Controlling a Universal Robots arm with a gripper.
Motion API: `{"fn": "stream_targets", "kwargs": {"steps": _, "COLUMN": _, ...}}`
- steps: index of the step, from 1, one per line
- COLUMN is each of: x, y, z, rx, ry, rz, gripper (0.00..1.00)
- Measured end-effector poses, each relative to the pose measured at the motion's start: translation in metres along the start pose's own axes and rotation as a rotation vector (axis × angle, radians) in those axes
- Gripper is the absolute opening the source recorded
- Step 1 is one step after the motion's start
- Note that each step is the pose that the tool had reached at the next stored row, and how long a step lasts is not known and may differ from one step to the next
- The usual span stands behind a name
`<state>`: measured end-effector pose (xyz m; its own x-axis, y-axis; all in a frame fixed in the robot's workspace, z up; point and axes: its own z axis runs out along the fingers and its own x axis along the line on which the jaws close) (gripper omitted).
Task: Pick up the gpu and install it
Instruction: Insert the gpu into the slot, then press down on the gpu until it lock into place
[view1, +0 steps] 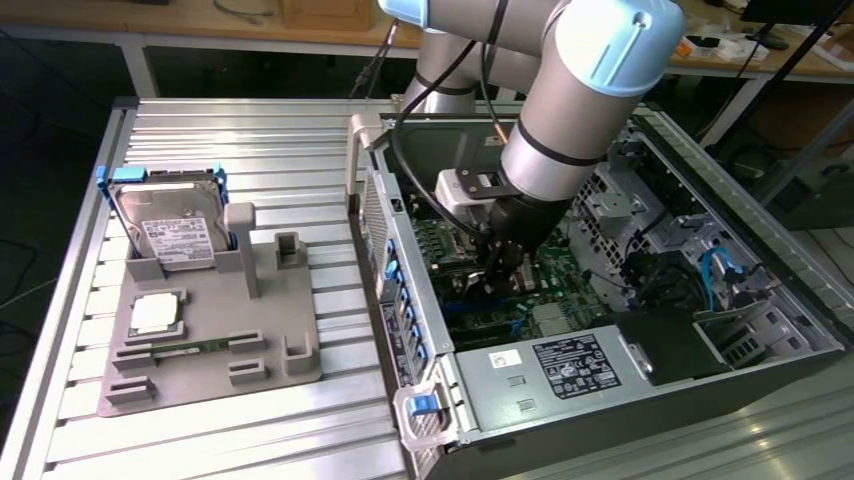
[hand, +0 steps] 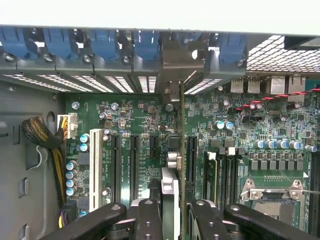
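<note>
Gripping the gpu edge-on, the gripper has its black fingers closed on either side of the thin card, low in the middle of the wrist view. The card rises from the jaws toward the blue slot latches, over the green motherboard, its silver bracket end near the perforated rear wall. In the exterior view the gripper reaches down into the open computer case at frame centre. Farther off, toward the exterior view's left, a grey fixture tray holds a hard drive upright in a blue frame, on the ribbed metal table
</note>
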<state>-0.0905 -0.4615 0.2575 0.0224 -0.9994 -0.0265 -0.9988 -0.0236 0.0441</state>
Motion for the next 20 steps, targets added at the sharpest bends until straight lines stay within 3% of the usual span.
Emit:
{"fn": "stream_targets", "kwargs": {"steps": 2, "x": 0.0, "y": 0.0, "z": 0.0007, "rx": 0.0002, "ry": -0.0003, "rz": 0.015, "gripper": 0.27}}
{"fn": "stream_targets", "kwargs": {"steps": 4, "x": 0.0, "y": 0.0007, "z": 0.0133, "rx": 0.0002, "ry": 0.0002, "rz": 0.015, "gripper": 0.27}}
{"fn": "stream_targets", "kwargs": {"steps": 7, "x": 0.0, "y": 0.0025, "z": 0.0173, "rx": 0.0007, "ry": -0.0001, "rz": 0.015, "gripper": 0.27}}
{"fn": "stream_targets", "kwargs": {"steps": 8, "x": 0.0, "y": 0.0031, "z": 0.0084, "rx": 0.0008, "ry": -0.0002, "rz": 0.015, "gripper": 0.4}}
{"fn": "stream_targets", "kwargs": {"steps": 9, "x": -0.001, "y": 0.0053, "z": -0.0072, "rx": 0.0007, "ry": -0.0001, "rz": 0.015, "gripper": 0.4}}
{"fn": "stream_targets", "kwargs": {"steps": 10, "x": -0.003, "y": 0.0102, "z": -0.0167, "rx": 0.0008, "ry": -0.0001, "rz": 0.015, "gripper": 0.25}}
{"fn": "stream_targets", "kwargs": {"steps": 11, "x": -0.005, "y": 0.0139, "z": -0.0231, "rx": 0.0009, "ry": -0.0002, "rz": 0.015, "gripper": 0.25}}
{"fn": "stream_targets", "kwargs": {"steps": 12, "x": -0.005, "y": 0.0149, "z": -0.0232, "rx": 0.0008, "ry": -0.0001, "rz": 0.015, "gripper": 0.11}}
{"fn": "stream_targets", "kwargs": {"steps": 20, "x": -0.005, "y": 0.015, "z": -0.0232, "rx": 0.0008, "ry": -0.0001, "rz": 0.015, "gripper": 0.11}}
